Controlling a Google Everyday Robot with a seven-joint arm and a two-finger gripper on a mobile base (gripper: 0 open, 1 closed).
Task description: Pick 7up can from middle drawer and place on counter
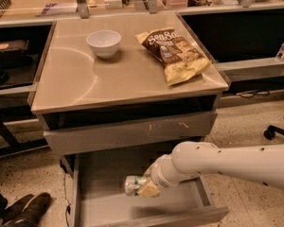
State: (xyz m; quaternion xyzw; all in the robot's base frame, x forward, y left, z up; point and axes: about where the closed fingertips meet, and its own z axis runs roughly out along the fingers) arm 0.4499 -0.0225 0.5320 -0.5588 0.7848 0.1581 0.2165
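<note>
The 7up can (133,184) is a small silver-white can with green marks, held on its side above the floor of the open middle drawer (113,207). My gripper (143,187) is shut on the can's right end, reaching in from the right on a white arm (227,163). The counter (104,77) is the smooth tan top above the drawers, well above the can.
A white bowl (104,42) and a yellow-brown chip bag (176,53) lie on the counter. A closed grey drawer front with pale scratches (132,131) sits just above the open drawer. Shoes (23,211) show at the lower left, a chair base (278,130) at the right.
</note>
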